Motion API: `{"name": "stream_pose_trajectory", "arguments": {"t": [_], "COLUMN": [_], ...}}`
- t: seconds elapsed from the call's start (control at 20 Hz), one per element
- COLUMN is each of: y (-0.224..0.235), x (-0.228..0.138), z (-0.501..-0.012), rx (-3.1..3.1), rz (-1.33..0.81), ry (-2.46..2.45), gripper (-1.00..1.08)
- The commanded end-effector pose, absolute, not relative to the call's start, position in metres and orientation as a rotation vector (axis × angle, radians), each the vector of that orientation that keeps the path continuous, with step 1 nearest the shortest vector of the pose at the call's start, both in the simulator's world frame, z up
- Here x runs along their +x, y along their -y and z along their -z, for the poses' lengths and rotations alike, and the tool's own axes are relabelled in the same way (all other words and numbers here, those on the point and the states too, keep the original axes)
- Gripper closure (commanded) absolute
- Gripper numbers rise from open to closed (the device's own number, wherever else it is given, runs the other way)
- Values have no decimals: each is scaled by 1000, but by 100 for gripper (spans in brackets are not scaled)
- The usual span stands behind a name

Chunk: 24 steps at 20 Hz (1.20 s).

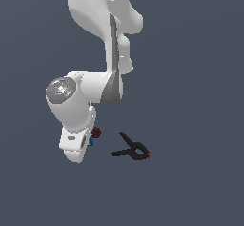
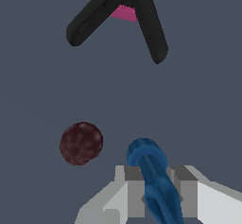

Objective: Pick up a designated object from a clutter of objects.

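Observation:
The tiny bright blue knobbly piece (image 2: pixel 147 158) sits between my gripper's (image 2: pixel 158 180) two grey fingers (image 2: pixel 134 190), which press against its stem on both sides. In the exterior view only a speck of the blue piece (image 1: pixel 90 142) shows beside my white hand (image 1: pixel 76 144), low over the surface. The dark red bumpy ball (image 2: pixel 81 143) lies close beside the blue piece, apart from it, and shows in the exterior view (image 1: pixel 96 133) just past the hand. The black spring clamp (image 1: pixel 132 148) with red-orange tips lies farther toward the exterior view's right.
The clamp's two black handles (image 2: pixel 113 15) and a separate pink block under it spread out ahead of the gripper in the wrist view. The surface is flat dark grey-blue. The arm's white links (image 1: pixel 107 53) rise above the hand.

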<state>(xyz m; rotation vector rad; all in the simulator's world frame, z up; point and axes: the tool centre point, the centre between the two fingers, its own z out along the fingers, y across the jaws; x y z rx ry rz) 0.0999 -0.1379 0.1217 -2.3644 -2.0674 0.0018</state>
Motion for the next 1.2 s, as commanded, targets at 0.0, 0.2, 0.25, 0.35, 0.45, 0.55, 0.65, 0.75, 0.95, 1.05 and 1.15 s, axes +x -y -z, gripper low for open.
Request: {"name": "stream_pose_trajectory", "arguments": {"t": [0.0, 0.2, 0.25, 0.35, 0.45, 0.55, 0.65, 0.75, 0.95, 1.05, 1.15], "y": [135, 129, 128, 125, 122, 119, 116, 113, 107, 104, 102], "x": [92, 79, 75, 68, 61, 53, 46, 39, 25, 19, 14], "z": [-146, -186, -197, -218, -241, -265, -288, -312, -356, -377, -396], "rx": [-2365, -2365, -2365, -2365, -2365, -2365, -2365, -2365, -2364, -2364, -2364], "rz": [-1, -1, -1, -1, -1, -1, -1, -1, -1, -1, -1], "ry": [2068, 2068, 2068, 2069, 2069, 2069, 2069, 2069, 2069, 2069, 2069], "gripper": [108, 108, 108, 108, 108, 108, 108, 108, 108, 108, 108]}}
